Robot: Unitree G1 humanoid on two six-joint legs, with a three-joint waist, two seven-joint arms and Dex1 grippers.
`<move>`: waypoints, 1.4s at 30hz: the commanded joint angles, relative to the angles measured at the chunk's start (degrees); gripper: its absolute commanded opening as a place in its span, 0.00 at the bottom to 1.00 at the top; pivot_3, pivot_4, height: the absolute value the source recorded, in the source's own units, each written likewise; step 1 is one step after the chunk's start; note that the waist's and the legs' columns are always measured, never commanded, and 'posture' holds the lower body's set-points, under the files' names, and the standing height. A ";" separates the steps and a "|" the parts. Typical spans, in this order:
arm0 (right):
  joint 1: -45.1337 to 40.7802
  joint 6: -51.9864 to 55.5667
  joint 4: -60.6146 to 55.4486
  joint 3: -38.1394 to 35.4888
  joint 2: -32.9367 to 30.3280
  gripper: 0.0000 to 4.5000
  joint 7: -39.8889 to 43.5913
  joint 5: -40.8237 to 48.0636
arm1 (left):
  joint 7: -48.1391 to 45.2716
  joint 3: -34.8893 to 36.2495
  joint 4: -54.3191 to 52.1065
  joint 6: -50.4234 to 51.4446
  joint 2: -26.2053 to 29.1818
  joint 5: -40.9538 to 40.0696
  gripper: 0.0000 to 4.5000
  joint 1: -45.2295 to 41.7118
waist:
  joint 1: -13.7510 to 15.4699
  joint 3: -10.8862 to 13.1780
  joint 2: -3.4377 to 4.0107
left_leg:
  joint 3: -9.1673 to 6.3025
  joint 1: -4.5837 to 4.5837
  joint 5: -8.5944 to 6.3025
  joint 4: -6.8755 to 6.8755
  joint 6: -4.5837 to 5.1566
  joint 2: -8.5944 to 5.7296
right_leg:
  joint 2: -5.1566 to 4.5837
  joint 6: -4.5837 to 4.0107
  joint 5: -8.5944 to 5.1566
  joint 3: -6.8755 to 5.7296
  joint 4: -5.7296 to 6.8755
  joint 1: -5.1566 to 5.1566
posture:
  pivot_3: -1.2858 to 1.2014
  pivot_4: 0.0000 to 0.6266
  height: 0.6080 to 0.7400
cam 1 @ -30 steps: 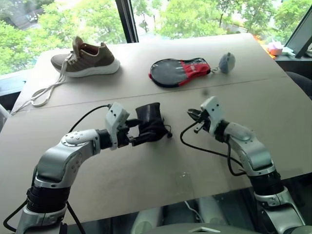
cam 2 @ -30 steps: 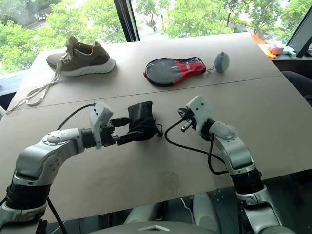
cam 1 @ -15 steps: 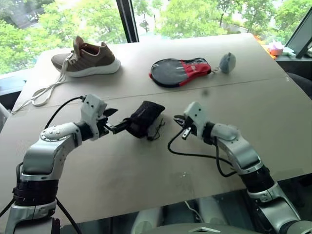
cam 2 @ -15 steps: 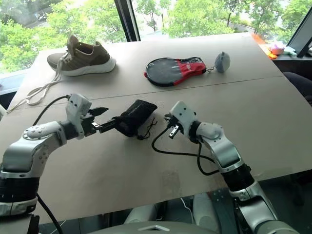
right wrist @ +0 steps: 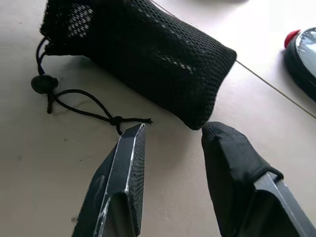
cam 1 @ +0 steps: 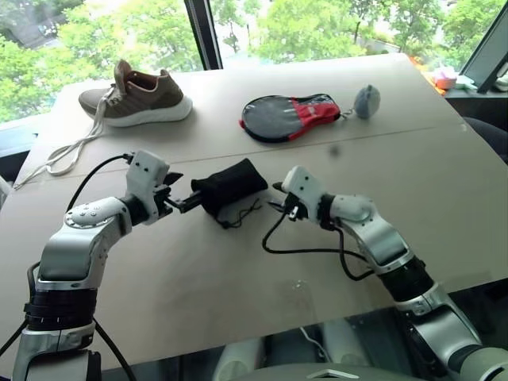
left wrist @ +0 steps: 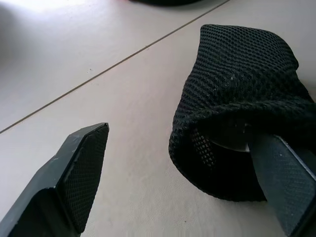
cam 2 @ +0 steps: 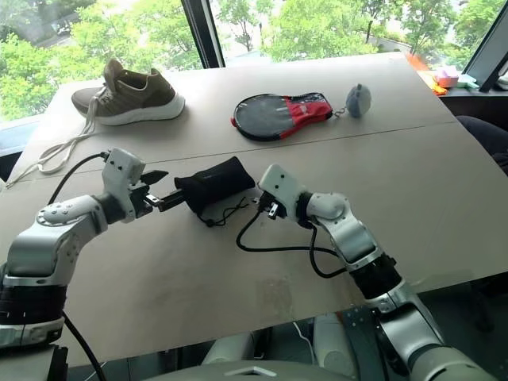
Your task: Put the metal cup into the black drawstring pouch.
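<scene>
A pale worktop (cam 1: 238, 270) by a tree-filled window carries the soft black mesh drawstring pouch (cam 1: 230, 182), lying on its side at centre. The shiny metal cup (left wrist: 228, 144) glints inside its mouth. At nine o'clock, the left pincer (cam 1: 181, 196) gapes wide, one finger in the mouth. At three o'clock, the right pincer (cam 1: 279, 198) stands part-open, empty. Risk: with the cord (right wrist: 84, 106) slack, withdrawing that finger could drag the cup out.
</scene>
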 commanded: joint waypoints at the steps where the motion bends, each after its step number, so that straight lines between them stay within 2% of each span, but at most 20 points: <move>1: -2.08 -2.60 0.39 1.82 0.10 0.41 5.47 1.21 | -1.69 3.48 0.60 -0.72 2.41 -0.19 1.00 0.81 | 0.07 0.00 0.00 | 0.00 0.00 0.00 0.00 0.00 0.00 | 0.00 0.00 0.00 -0.01 -0.01 -0.01 | 0.52 0.24 1.00; 4: -4.78 -4.15 4.49 2.23 1.11 0.41 8.27 1.33 | -4.36 4.47 1.58 -0.72 4.34 -0.51 1.00 2.69 | 0.08 0.00 0.00 | -0.01 0.00 0.00 0.00 0.00 0.00 | 0.00 0.00 0.00 -0.05 -0.03 0.00 | 0.52 0.24 1.00; 9: -11.75 -10.09 18.18 2.45 4.04 0.41 11.38 -0.21 | -6.57 7.02 1.83 -2.04 5.33 -0.98 1.00 5.18 | 0.00 0.01 0.01 | -0.02 0.02 0.00 0.00 0.00 0.00 | 0.01 0.00 0.00 -0.07 0.00 0.00 | 0.52 0.24 1.00; 12: -14.58 -13.33 24.91 2.90 4.97 0.41 14.05 -1.03 | -9.51 10.40 -1.46 -0.59 4.94 -5.25 1.00 7.02 | 0.02 0.01 -0.01 | -0.04 0.00 0.00 -0.01 0.00 0.00 | 0.00 0.00 0.00 -0.12 -0.03 0.00 | 0.52 0.24 1.00; 16: -15.64 -15.05 29.14 4.51 4.36 0.41 19.21 -2.24 | -16.43 14.02 -6.42 4.67 7.92 -11.66 1.00 12.88 | -0.11 0.02 0.01 | -0.03 -0.04 0.00 -0.02 0.00 0.00 | -0.03 0.00 0.00 -0.13 -0.14 0.00 | 0.52 0.24 1.00; 22: -18.43 -20.03 38.23 4.61 6.47 0.41 18.77 -5.37 | -25.34 19.30 -10.09 4.09 11.52 -15.59 1.00 19.83 | -0.21 0.03 0.04 | -0.01 0.09 0.00 -0.05 -0.02 0.06 | 0.02 -0.02 0.00 -0.12 0.00 0.02 | 0.52 0.24 1.00; 32: -20.95 -21.00 42.54 0.46 8.86 0.41 18.13 -4.64 | -30.87 21.21 -8.91 -7.54 12.62 -10.55 1.00 22.79 | -0.13 0.05 0.06 | 0.13 0.42 0.01 -0.27 -0.05 0.07 | 0.04 -0.05 0.00 -0.01 0.01 0.18 | 0.52 0.24 1.00; 42: -21.19 -17.41 45.57 0.90 9.77 0.41 17.74 -7.58 | -31.10 20.49 -10.40 -8.39 11.27 -11.45 1.00 23.21 | -0.22 0.05 0.07 | 0.15 0.43 0.01 -0.30 -0.05 0.07 | 0.04 -0.06 0.01 0.00 0.00 0.18 | 0.52 0.24 1.00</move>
